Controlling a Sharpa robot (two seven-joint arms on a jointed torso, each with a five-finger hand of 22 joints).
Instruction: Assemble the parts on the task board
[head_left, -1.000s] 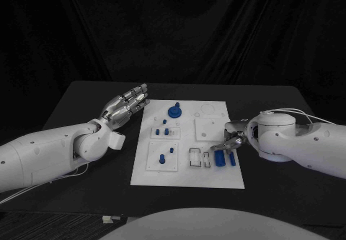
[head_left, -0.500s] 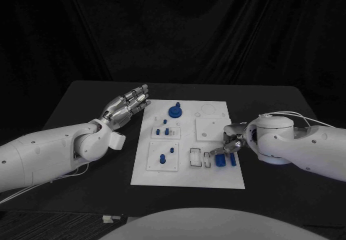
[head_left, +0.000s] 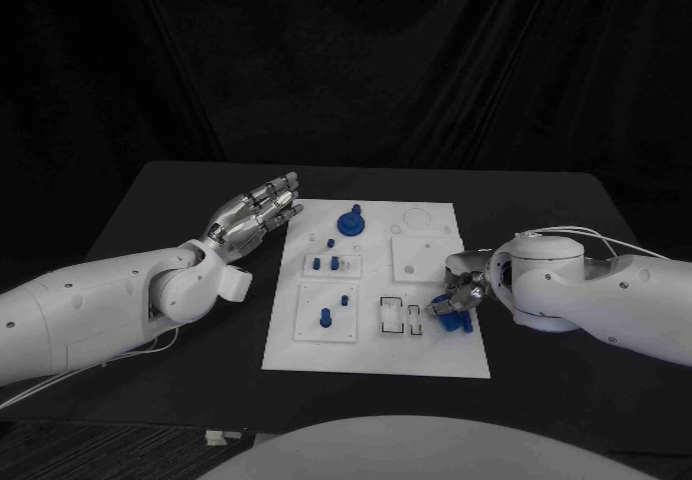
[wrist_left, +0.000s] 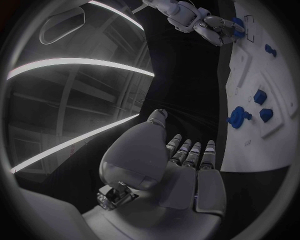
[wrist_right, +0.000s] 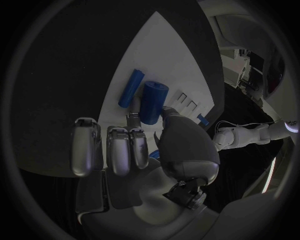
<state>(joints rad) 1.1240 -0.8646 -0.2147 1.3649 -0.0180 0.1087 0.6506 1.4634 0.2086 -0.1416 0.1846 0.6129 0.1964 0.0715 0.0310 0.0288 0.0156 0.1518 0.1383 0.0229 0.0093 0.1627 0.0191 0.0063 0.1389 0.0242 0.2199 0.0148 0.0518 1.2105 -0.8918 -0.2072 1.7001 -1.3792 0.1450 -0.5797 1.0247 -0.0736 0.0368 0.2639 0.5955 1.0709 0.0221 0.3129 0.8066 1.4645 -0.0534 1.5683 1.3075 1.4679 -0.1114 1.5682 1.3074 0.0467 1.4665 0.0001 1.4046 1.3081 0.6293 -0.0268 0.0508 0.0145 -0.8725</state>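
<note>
The white task board lies mid-table. At its right edge lie a thick blue cylinder and a thinner blue rod side by side. My right hand is down over them; in the right wrist view its thumb and a finger pinch the near end of the thick cylinder, which still lies on the board. My left hand hovers beside the board's far left edge, fingers stretched out and holding nothing. From the left wrist, my left hand and the right hand on the board both show.
A blue knobbed part stands at the board's far middle, small blue pegs sit left of centre, and another blue part stands in the near-left square. Rectangular slots lie just left of my right hand.
My right hand has barely moved and is still over the blue cylinders, its fingers closing on the thick one. The left hand has not moved.
</note>
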